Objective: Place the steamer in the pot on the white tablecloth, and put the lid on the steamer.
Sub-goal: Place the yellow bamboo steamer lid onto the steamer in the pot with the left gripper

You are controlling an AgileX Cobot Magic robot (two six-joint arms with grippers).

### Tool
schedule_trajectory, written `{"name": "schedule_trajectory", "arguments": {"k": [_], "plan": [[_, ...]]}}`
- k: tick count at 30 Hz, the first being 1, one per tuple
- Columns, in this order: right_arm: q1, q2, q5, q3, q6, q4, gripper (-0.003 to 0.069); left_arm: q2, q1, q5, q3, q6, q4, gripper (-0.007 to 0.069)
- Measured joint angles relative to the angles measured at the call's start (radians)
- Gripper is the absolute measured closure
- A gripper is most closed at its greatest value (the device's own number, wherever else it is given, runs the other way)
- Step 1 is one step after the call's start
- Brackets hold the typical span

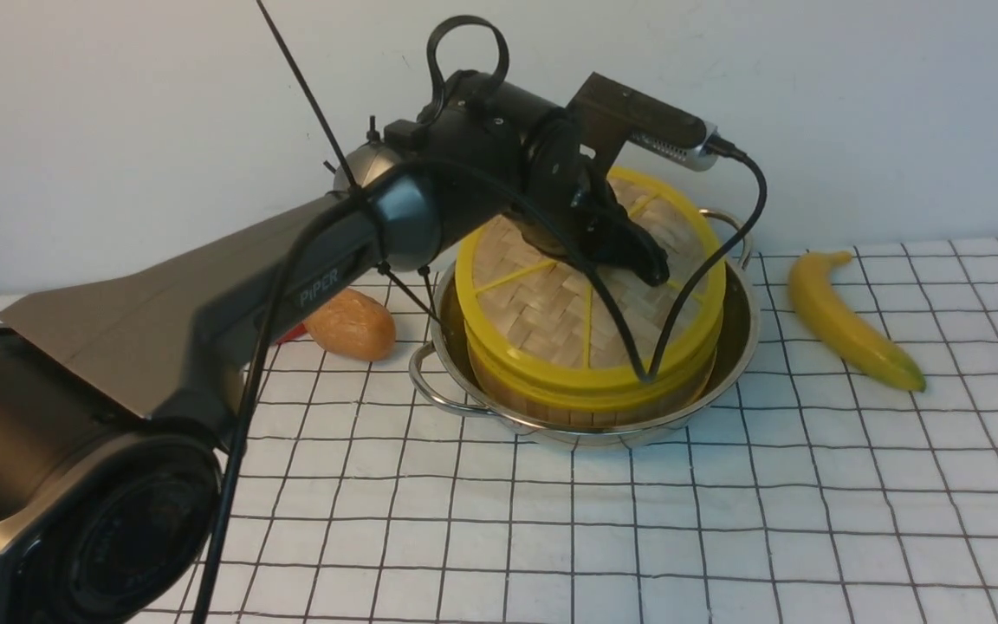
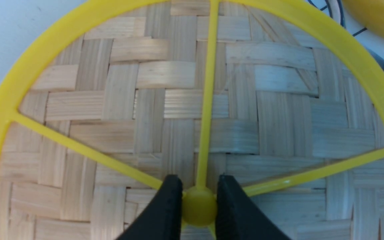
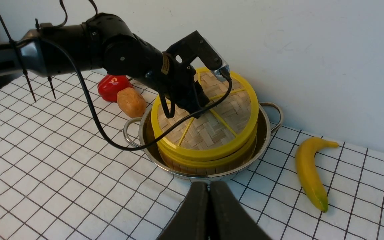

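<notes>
There is one pot, and it has two looped wire handles. There is one steamer and one lid, which has a single centre knob. One white tablecloth covers the bench. There are three loose food pieces: one banana, one brown bread roll and one red pepper. Two grippers are in view, the left gripper and the right gripper, each with two black fingers.
</notes>
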Motion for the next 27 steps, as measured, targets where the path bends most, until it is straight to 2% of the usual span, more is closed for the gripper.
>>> {"name": "schedule_trajectory", "arguments": {"k": [27], "plan": [[0.0, 0.0, 0.0, 0.0, 0.022, -0.001, 0.0639, 0.0, 0.0, 0.006, 0.0, -0.003, -0.004, 0.0504]]}}
